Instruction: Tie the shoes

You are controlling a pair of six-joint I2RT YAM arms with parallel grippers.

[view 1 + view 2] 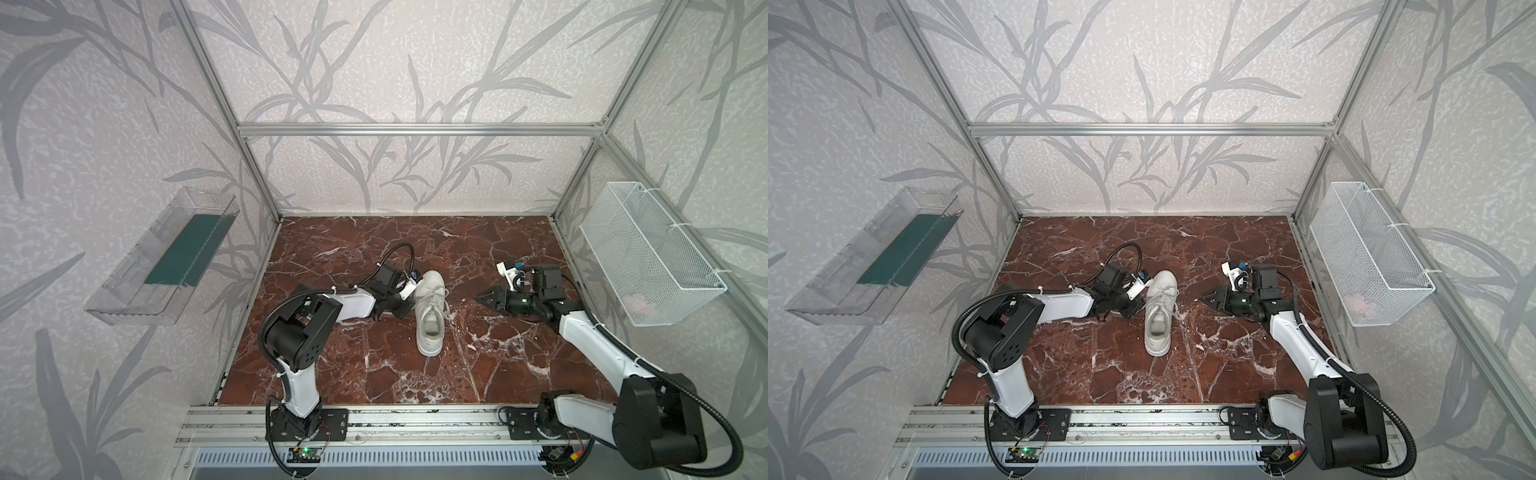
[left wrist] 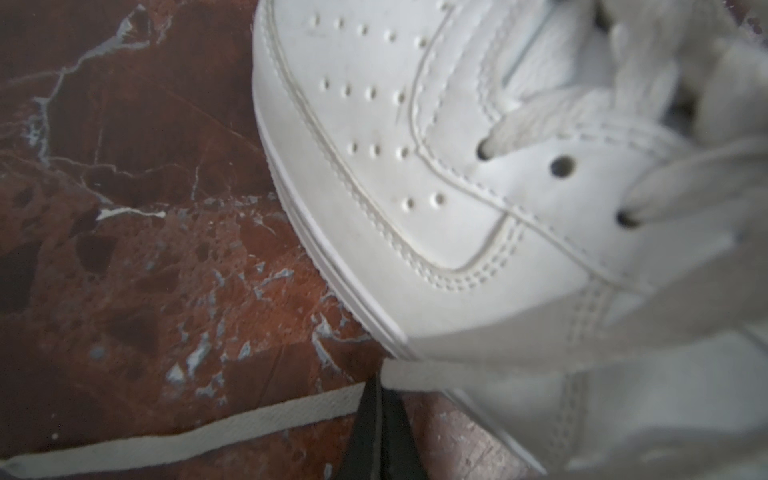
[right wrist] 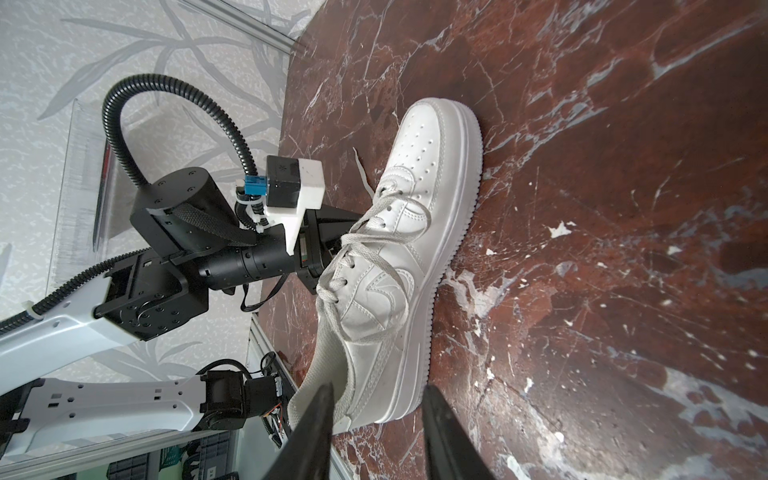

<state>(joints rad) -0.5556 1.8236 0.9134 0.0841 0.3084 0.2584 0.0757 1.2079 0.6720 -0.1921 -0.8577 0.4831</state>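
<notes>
Sneaker (image 1: 430, 328) (image 1: 1159, 330) stands upright on its sole near the middle of the red-brown marble table (image 1: 498, 374), toe toward the far side, heel toward the near edge. The laces (image 3: 374, 235) are threaded through the eyelets and lie loose over the tongue, with no bow visible.

Left gripper (image 1: 406, 307) (image 1: 1133, 309) sits low, tight against the sneaker's left side. In the left wrist view its fingers (image 2: 376, 415) are pressed together, pinching a flat lace (image 2: 208, 432) that trails across the marble beside the sole.

Right gripper (image 1: 482, 297) (image 3: 378, 388) is to the right of the sneaker, apart from it and pointing at it. Its jaws are spread and hold nothing.
</notes>
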